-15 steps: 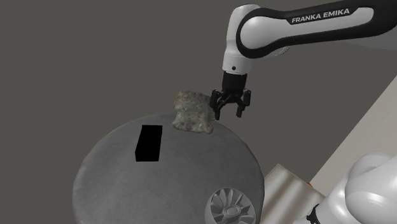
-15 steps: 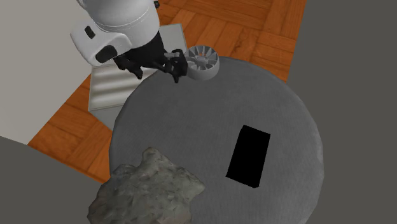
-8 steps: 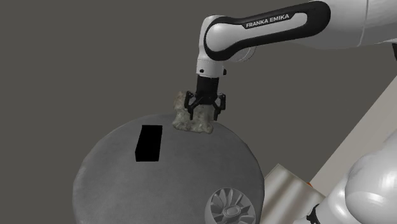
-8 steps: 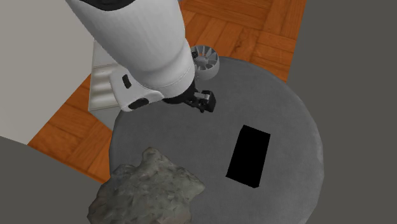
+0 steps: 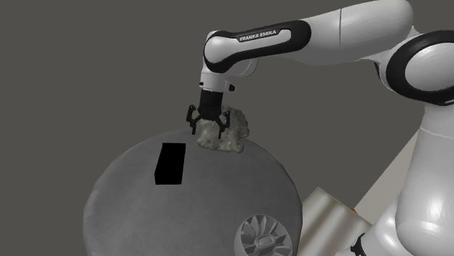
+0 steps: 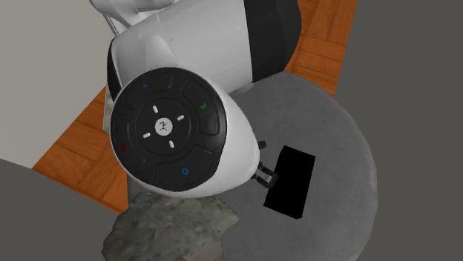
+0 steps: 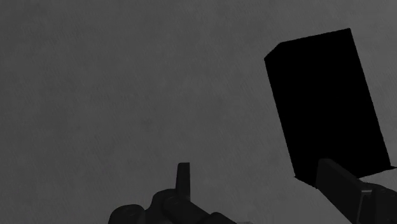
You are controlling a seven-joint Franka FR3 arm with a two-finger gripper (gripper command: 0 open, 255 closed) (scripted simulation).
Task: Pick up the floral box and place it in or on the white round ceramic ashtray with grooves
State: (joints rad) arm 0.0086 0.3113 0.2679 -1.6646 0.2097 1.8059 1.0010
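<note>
Table: a round grey table [image 5: 131, 211] carries everything, with a plain grey backdrop [image 5: 87, 58] behind it.
Rock: a mottled grey-green rock [image 5: 233, 136] sits at the table's far edge in the shoulder view. In the second exterior view it lies at the near rim [image 6: 174, 230], toward that view's lower left.
Floral box: the box [image 5: 170, 164] is drawn plain black. It lies flat on the tabletop, to the shoulder view's left of the rock and apart from it.
Ashtray: the white grooved ashtray [image 5: 267, 234] sits at the table's edge at the shoulder view's lower right. It is well apart from the box.
Surroundings: a pale ribbed panel [image 5: 327, 214] lies beside the table by the ashtray. A wooden floor [image 6: 74, 156] shows in the second exterior view.
In the way: the arm's rounded joint cap [image 6: 171, 133], black-faced with small marks, covers much of the table [image 6: 341, 126] in the second exterior view. It overlaps the rock's upper side.
Arm: the white arm [image 5: 291, 40] reaches across to the shoulder view's left, and its last link points straight down.
Gripper: the gripper [image 5: 207, 129] hangs over the table, overlapping the rock's left part in the shoulder view. Contact cannot be told.
Claw state: in the wrist view the fingers [image 7: 183, 178] stand spread with bare tabletop [image 7: 127, 95] between them, clasping nothing.
Box by the claw: the box [image 7: 324, 102] lies just off the other finger, its lower corner close beside it.
</note>
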